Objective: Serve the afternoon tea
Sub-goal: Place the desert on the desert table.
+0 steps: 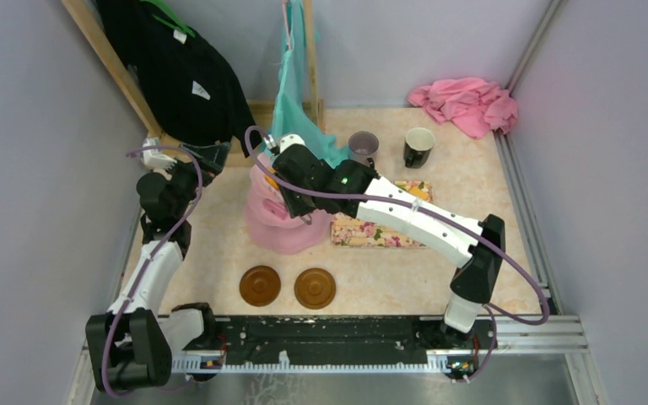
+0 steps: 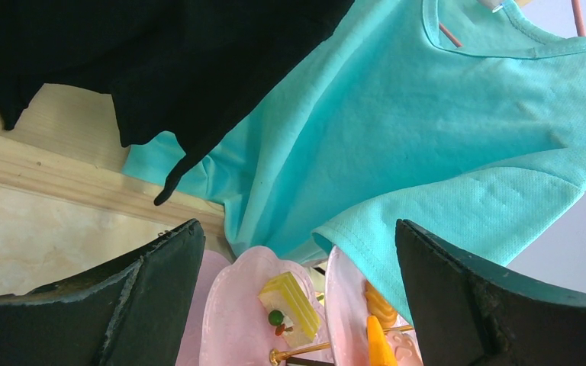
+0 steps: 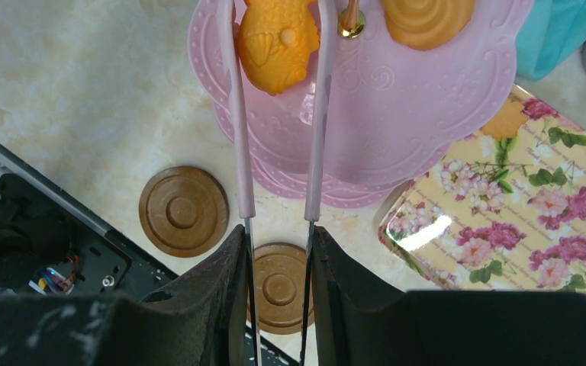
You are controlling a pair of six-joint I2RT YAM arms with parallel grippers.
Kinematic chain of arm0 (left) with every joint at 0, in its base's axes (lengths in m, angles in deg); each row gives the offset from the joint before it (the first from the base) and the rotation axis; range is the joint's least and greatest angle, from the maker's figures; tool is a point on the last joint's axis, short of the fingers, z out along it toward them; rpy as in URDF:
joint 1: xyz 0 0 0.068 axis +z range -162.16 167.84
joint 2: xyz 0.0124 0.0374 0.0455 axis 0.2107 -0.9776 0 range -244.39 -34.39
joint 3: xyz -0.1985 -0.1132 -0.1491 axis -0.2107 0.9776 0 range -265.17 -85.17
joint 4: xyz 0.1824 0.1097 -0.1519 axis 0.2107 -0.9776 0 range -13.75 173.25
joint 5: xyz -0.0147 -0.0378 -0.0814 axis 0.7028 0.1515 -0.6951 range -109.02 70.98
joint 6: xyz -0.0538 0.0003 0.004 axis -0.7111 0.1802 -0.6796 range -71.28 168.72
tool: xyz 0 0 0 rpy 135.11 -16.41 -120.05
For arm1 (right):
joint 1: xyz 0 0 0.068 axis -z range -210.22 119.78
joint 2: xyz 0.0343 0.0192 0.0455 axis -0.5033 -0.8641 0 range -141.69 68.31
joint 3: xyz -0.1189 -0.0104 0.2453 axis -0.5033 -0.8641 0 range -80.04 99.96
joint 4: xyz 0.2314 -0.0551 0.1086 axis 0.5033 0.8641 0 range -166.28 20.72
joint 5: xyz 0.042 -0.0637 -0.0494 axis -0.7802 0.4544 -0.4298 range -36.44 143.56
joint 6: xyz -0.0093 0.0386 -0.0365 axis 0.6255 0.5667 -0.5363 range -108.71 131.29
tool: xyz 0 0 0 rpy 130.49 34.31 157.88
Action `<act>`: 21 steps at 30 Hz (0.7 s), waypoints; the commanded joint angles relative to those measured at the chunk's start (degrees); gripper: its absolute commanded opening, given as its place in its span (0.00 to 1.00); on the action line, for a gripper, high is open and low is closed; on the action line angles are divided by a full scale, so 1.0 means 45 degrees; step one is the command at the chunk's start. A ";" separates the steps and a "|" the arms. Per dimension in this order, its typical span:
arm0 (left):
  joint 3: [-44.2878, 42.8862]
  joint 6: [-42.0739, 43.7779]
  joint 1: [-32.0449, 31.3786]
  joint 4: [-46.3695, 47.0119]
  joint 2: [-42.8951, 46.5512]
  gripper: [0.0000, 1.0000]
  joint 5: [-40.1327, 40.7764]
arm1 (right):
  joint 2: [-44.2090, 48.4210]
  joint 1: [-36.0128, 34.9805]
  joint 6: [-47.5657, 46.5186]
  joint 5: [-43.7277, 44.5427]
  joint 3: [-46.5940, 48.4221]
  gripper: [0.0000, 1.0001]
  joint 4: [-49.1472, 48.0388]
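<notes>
Right gripper clamps pink tongs that pinch one orange fish cake over the pink stand, left of the worktop's centre.
The fish's long axis runs along the tong arms. The left gripper is spread wide and holds nothing. Two brown discs lie side by side by the near edge. One grey mug and one black mug stand toward the far edge.

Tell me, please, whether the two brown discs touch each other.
Apart. The top external view shows bare table between the left brown disc and the right brown disc; the right wrist view shows the gap too.
</notes>
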 commanded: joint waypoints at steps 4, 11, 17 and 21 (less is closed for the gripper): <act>0.0003 0.0013 0.0054 0.0474 -0.0029 0.99 -0.0180 | 0.0142 0.0212 -0.0151 -0.0041 0.0823 0.25 -0.0437; 0.0002 0.0001 0.0055 0.0482 -0.0060 0.99 -0.0166 | 0.0111 0.0230 -0.0189 -0.0096 0.0917 0.28 -0.0418; -0.0007 0.0000 0.0047 0.0494 -0.0068 0.99 -0.0169 | 0.0071 0.0232 -0.0228 -0.0148 0.0949 0.31 -0.0397; 0.0002 0.0007 0.0057 0.0494 -0.0087 0.99 -0.0182 | 0.0091 0.0232 -0.0229 -0.0146 0.0932 0.33 -0.0396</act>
